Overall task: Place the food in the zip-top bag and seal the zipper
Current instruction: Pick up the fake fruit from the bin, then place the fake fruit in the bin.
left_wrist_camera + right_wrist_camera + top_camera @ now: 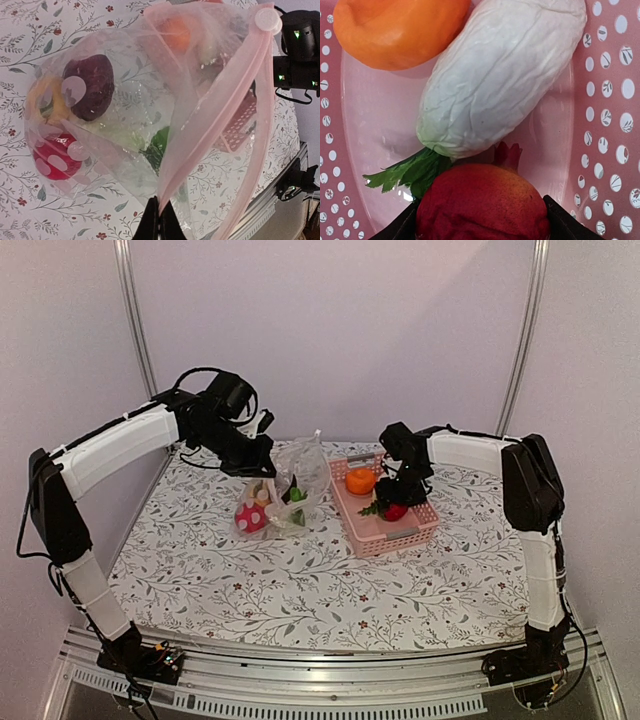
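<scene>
On the flower-patterned bench (pixel 300 590), the zip-top bag (pixel 305 472) lies left of centre with its bulging end toward the arm bases. In that end a red spotted piece (pixel 55 155) rests by a yellow piece (pixel 45 100) and a dark purple piece (pixel 90 85), all inside the clear plastic. Further back the bag's mouth stands lifted and gaping. The left gripper (pixel 158 222) is pinched closed on the mouth edge, and the pink zipper (pixel 235 100) runs along that edge to a round slider (pixel 267 20). Just to the right of the bag sits the pink basket (pixel 400 538). At its near end the right gripper (pixel 481 220) has its fingers (pixel 560 227) pressed against both sides of a red fruit (pixel 480 195) inside the basket. Beyond that lies a white vegetable (pixel 500 75) with green leaves (pixel 410 175), touching the red fruit. Farthest back is an orange fruit (pixel 395 30).
</scene>
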